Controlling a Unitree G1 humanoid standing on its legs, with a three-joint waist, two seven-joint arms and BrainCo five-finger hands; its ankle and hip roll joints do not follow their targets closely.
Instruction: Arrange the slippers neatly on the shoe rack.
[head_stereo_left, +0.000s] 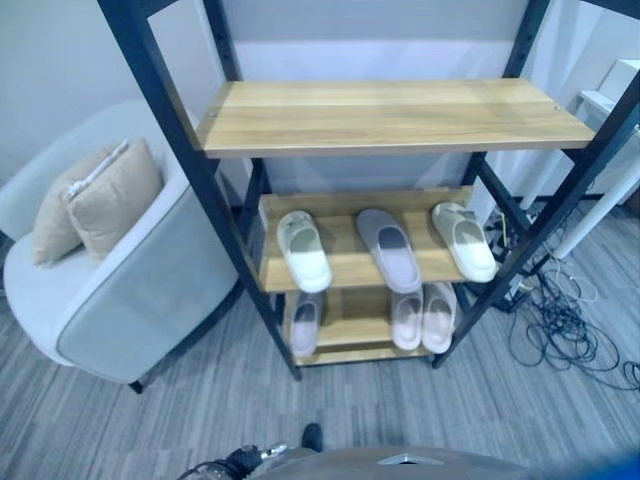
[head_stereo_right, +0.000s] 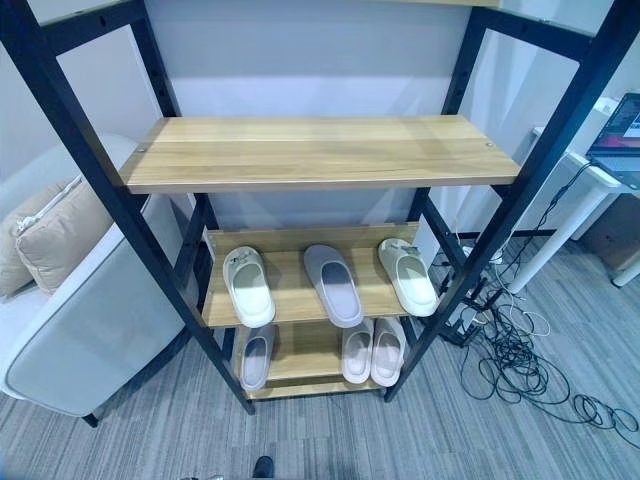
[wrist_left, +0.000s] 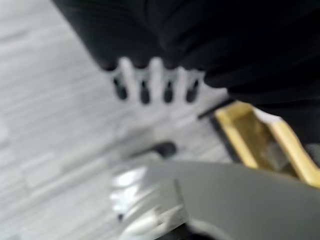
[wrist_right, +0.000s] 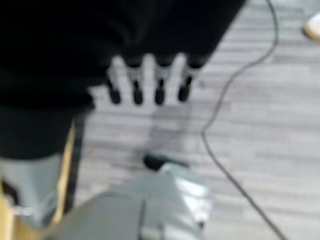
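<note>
The shoe rack (head_stereo_left: 390, 115) has a black frame and wooden shelves; its top shelf is bare. On the middle shelf (head_stereo_left: 345, 262) lie a white slipper (head_stereo_left: 303, 250) at the left, a grey slipper (head_stereo_left: 390, 249) in the middle and a cream slipper (head_stereo_left: 464, 240) at the right, each spaced apart. The lowest shelf holds a grey slipper (head_stereo_left: 305, 323) at the left and a pale pair (head_stereo_left: 421, 317) side by side at the right. My left hand (wrist_left: 144, 82) hangs over the floor with straight fingers, holding nothing. My right hand (wrist_right: 136, 82) hangs the same way, open.
A light grey armchair (head_stereo_left: 110, 300) with beige cushions (head_stereo_left: 100, 195) stands just left of the rack. Tangled cables (head_stereo_left: 570, 320) lie on the floor to the right, beside a white table leg (head_stereo_right: 560, 220). Grey carpet stretches in front of the rack.
</note>
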